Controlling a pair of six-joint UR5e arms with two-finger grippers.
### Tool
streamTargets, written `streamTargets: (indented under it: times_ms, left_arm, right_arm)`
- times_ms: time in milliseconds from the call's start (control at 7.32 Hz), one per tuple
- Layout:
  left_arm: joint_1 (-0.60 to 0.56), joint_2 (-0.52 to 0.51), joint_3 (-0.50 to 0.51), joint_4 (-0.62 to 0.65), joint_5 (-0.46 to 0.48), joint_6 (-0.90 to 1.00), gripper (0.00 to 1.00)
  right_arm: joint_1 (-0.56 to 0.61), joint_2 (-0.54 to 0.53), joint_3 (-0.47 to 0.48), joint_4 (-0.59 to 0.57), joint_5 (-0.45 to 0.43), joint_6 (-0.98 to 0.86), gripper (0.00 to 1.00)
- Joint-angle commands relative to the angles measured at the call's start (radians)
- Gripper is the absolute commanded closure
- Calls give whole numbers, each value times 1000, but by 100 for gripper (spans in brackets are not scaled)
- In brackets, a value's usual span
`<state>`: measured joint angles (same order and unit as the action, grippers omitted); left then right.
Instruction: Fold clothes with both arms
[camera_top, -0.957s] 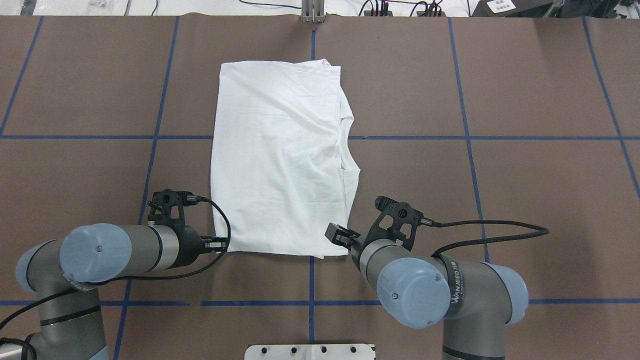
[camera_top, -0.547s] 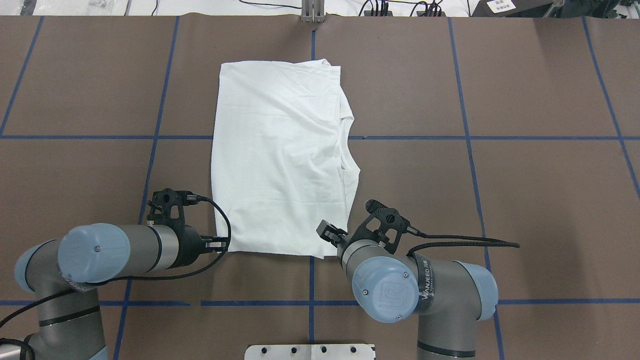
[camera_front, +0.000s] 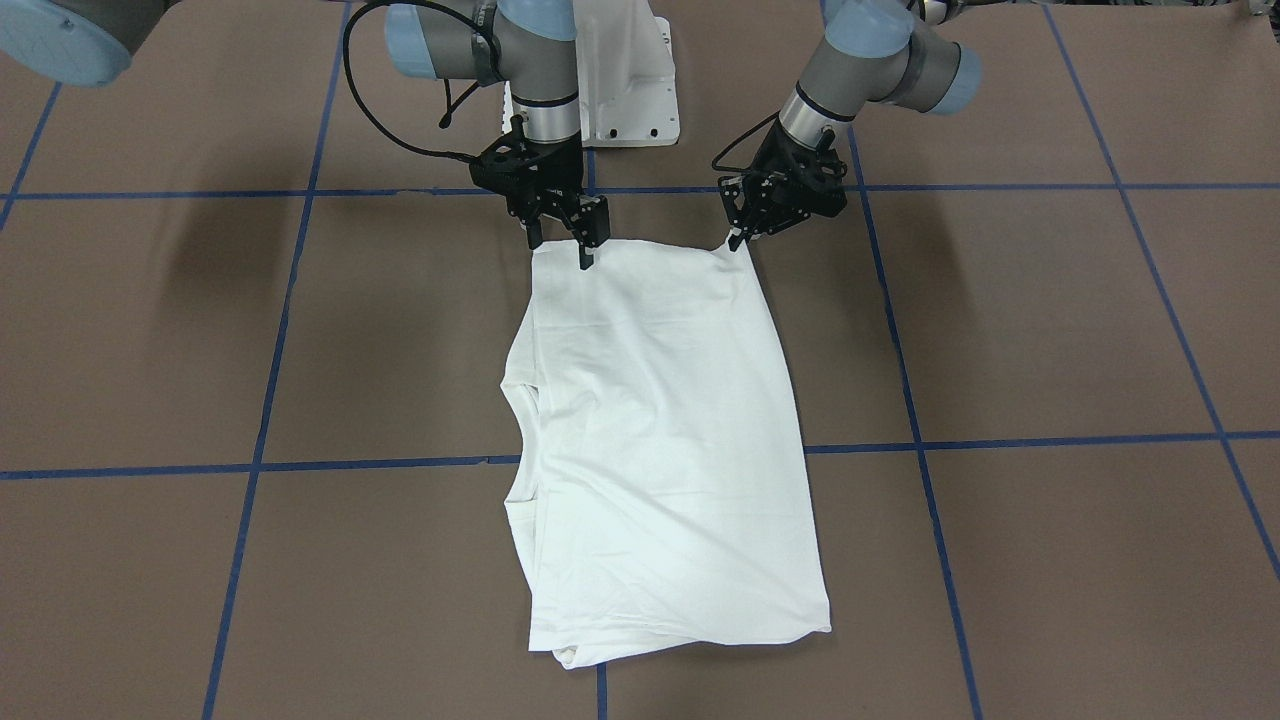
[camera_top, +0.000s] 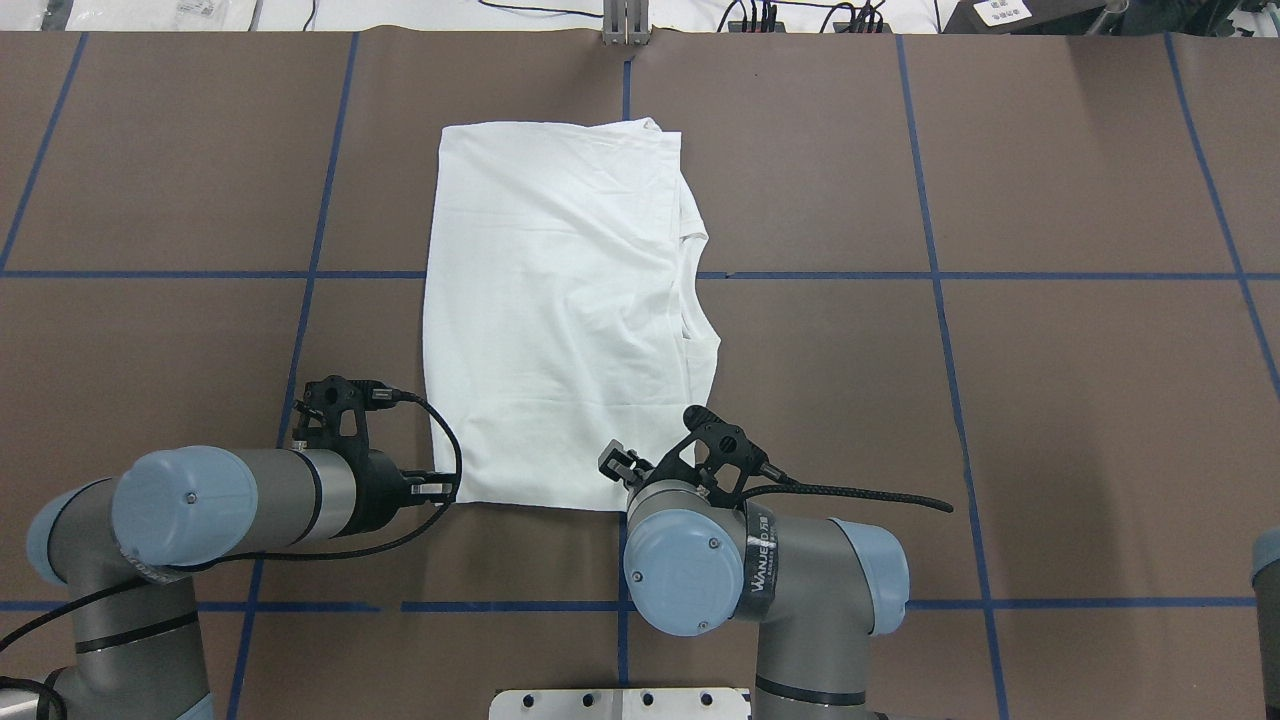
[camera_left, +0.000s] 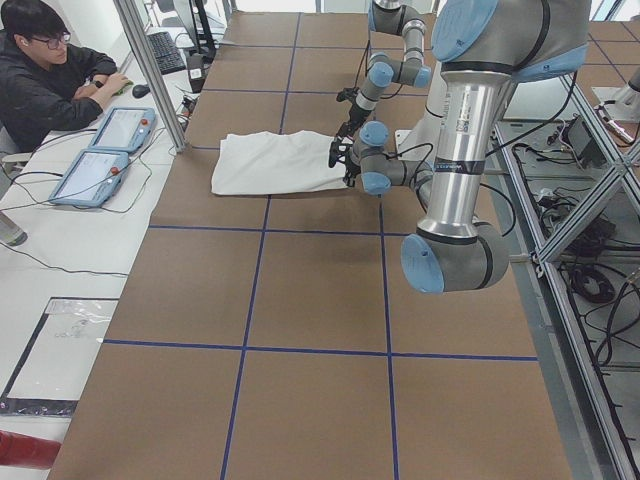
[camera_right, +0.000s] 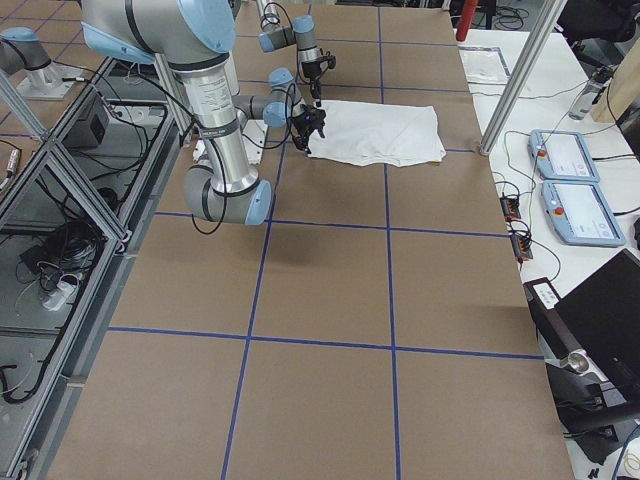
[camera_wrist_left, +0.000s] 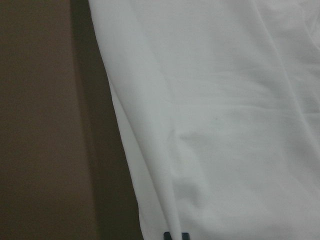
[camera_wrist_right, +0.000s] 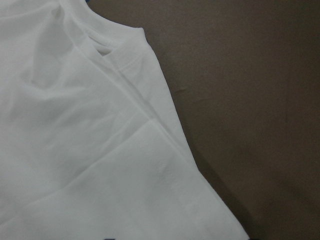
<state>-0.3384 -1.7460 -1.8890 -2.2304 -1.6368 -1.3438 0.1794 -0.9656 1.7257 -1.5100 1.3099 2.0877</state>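
The left claw (camera_front: 738, 240) is pressed together on the near corner of the shirt (camera_top: 560, 300), and the cloth rises in a small peak at its tips. Beside it, the right claw (camera_front: 559, 250) hangs spread over the same near hem at the other corner, gripping nothing. From both claws the shirt lies straight ahead, flat on the tabletop (camera_top: 1000, 400), with its long axis running away from them. The collar notch is on the right claw's side, about halfway out. Both claws are equally near the hem, so the fold probably carries it forward to the far edge.
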Motion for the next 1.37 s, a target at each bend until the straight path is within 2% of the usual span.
streamTargets:
  times_ms: [0,273,820,1094,1230]
  left_arm:
    - [-1,0,-1,0,0,0,100]
    - [-1,0,-1,0,0,0,100]
    - [-1,2,-1,0,0,0,100]
    - [-1,0,-1,0,0,0,100]
    - [-1,0,-2,0,0,0,100]
  right_arm:
    - [-17,7,-8,-22,0,17,9]
    - [-20,13,-8,-22,0,20,10]
    - [-21,45,-43,-18,-1,31,21]
    - [-21,47,-52,-12,-3,35,35]
    - [-21,50,-51,-7,-3,60,60]
